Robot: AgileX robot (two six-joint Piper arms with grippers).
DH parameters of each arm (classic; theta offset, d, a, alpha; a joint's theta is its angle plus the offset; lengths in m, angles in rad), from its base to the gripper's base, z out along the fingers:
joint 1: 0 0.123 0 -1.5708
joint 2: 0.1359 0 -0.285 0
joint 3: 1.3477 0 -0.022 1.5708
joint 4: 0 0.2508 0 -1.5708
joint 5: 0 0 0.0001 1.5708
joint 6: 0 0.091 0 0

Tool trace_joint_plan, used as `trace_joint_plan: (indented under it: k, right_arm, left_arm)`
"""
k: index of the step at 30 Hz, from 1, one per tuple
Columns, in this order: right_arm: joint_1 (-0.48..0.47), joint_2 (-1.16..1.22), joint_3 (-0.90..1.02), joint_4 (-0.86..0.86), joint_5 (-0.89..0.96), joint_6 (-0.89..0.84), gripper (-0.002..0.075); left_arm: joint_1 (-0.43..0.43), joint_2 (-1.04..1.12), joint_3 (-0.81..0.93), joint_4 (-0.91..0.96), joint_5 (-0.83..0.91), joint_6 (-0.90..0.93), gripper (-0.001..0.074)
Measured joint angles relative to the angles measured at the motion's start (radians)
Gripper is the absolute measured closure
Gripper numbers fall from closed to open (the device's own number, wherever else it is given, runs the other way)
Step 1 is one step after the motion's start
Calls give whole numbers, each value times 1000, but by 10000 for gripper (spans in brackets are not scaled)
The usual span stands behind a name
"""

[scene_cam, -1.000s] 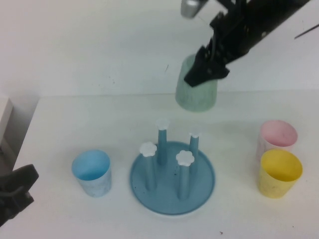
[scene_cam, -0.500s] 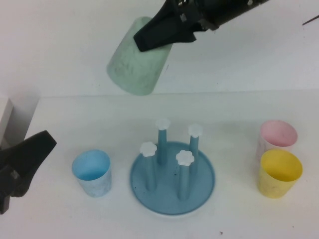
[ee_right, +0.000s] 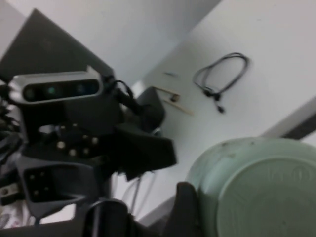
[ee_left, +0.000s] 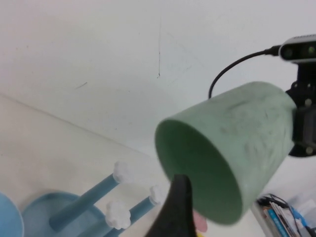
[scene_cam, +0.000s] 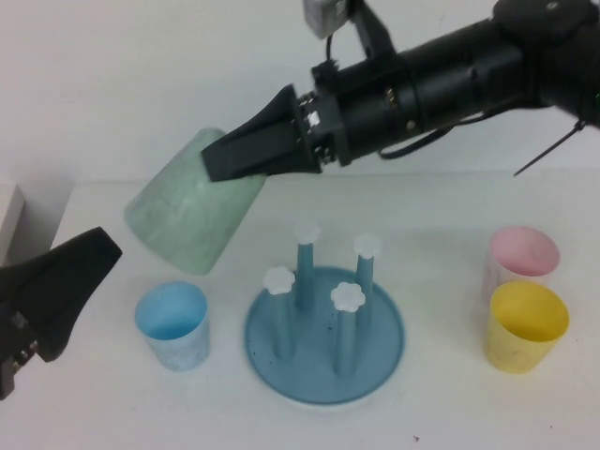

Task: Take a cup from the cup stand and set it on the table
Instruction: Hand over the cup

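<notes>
Right hand (scene_cam: 246, 155): pinching cup (scene_cam: 192, 214) base, tilted mid-air over worktop (scene_cam: 450, 403).
Left hand (scene_cam: 56, 281): raised, near cup; fingers unclear.
Risk: cup slipping, toppling blue cup (scene_cam: 172, 324).

- High view: raised, robot's side, angled down at worktop (scene_cam: 450, 412), mid-distance.
- Left wrist view: raised, faces across toward cup (ee_left: 232, 148) mouth, close.
- Right wrist view: close behind cup's base.
- All three share the cup.
</notes>
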Motion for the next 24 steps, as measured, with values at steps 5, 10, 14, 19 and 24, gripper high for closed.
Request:
trace_joint_plan:
  k: [5, 10, 14, 19, 24]
  right_arm:
    - [75, 0, 52, 80, -6, -80, 158]
    - [138, 0, 54, 109, -17, -117, 158]
    - [152, 2, 56, 111, -38, -135, 158]
    - [154, 3, 56, 124, -27, -144, 163]
    - [154, 3, 56, 128, -25, -148, 163]
  left_arm:
    - [0, 0, -2, -2, 0, -30, 172]
    - [0, 0, -4, -6, 9, -40, 304]
    - [0, 0, -4, -22, 23, -47, 479]
    - [0, -4, -9, -26, 37, -47, 570]
    - [-1, -4, -9, -29, 49, -41, 574]
